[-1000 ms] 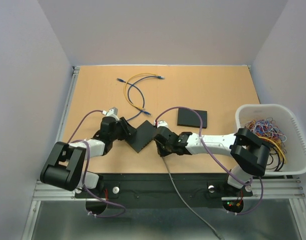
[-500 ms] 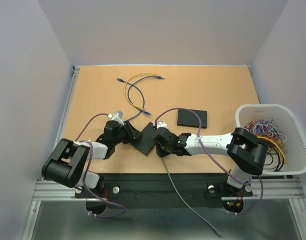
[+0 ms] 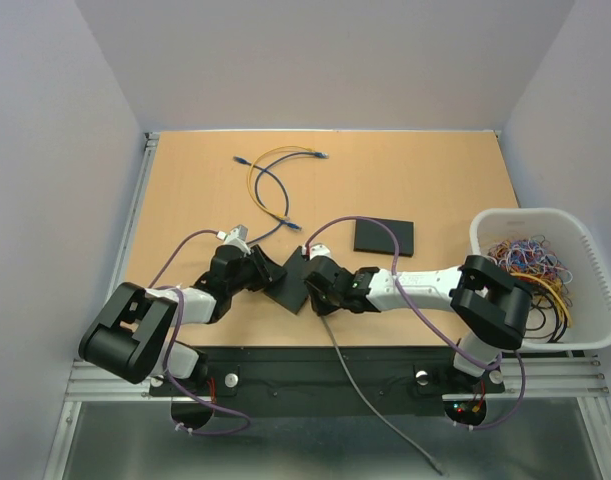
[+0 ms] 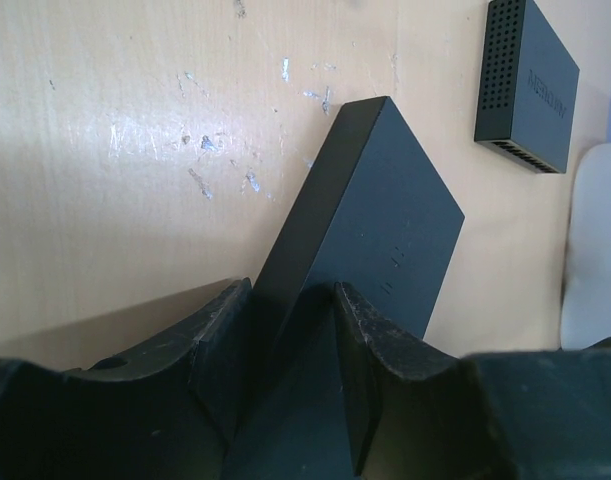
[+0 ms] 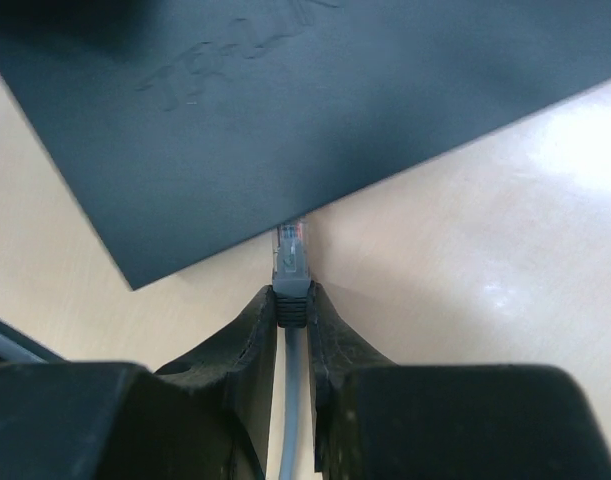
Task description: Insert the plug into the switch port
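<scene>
Top view — black switch [image 3: 290, 282] lies on the table [image 3: 435, 180], between left pincer [image 3: 265, 270] and right pincer [image 3: 310, 290]. A grey cable [image 3: 347, 368] trails to the near edge.
Left wrist — left pincer clenched on the switch's two sides.
Right wrist — right pincer grasping the plug [image 5: 291, 255], its tip touching the switch's edge. Cannot tell if it is seated.

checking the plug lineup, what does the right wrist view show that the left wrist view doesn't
Only the right wrist view: the right gripper shut on the plug, its grey cable trailing back, the plug's tip at the edge of the switch, and faint lettering on top of it.
Only the left wrist view: the left gripper clamping the switch, and a second black box with a perforated side, lying apart.
Both: the black switch and the wooden table.
</scene>
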